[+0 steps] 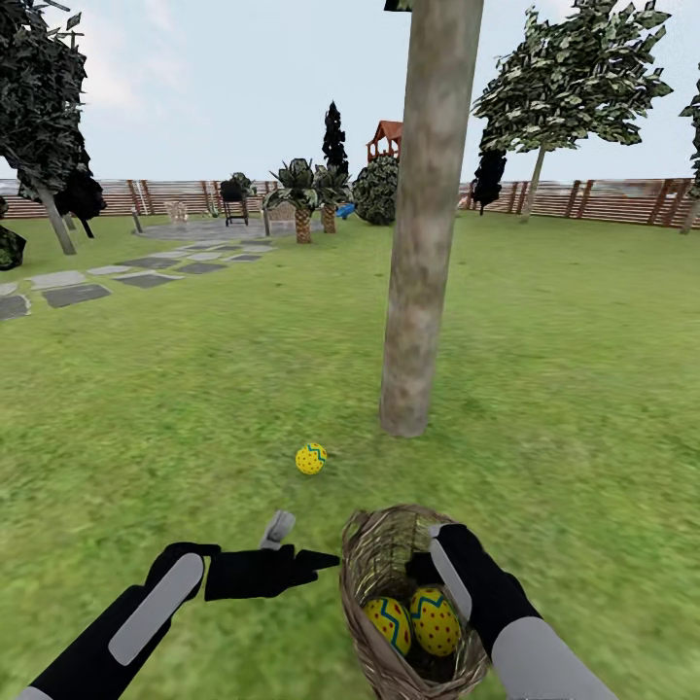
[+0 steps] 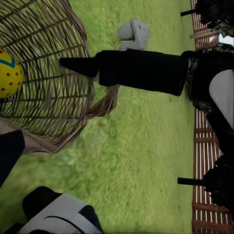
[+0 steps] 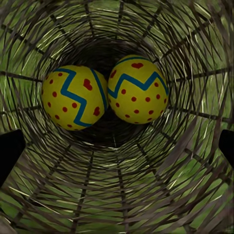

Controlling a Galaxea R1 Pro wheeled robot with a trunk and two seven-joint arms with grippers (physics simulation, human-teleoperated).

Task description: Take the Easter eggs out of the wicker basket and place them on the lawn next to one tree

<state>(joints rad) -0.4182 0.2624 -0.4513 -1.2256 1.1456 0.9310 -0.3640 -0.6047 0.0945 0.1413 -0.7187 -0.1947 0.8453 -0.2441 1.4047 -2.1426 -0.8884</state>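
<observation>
The thick grey-beige tree (image 1: 423,243) stands on the lawn (image 1: 194,389) straight ahead. One yellow Easter egg (image 1: 310,458) lies on the grass just left of its foot. The wicker basket (image 1: 362,583) (image 2: 53,73) is close in front of me, with two eggs (image 1: 389,622) (image 1: 435,620) side by side at its bottom (image 3: 74,97) (image 3: 138,88). My right gripper (image 1: 435,562) is at the basket's mouth, its fingertips (image 3: 9,151) spread wide, holding nothing. My left gripper (image 1: 326,561) points at the basket's outer wall from the left, a single dark finger (image 2: 78,66) showing.
Grey stepping stones (image 1: 78,292) lead off at the far left. Short palms (image 1: 303,199), a round shrub and a playset (image 1: 386,139) stand far behind the trunk. Another leafy tree (image 1: 564,87) and the slat fence (image 1: 603,199) close the right background. Open grass lies all around the trunk.
</observation>
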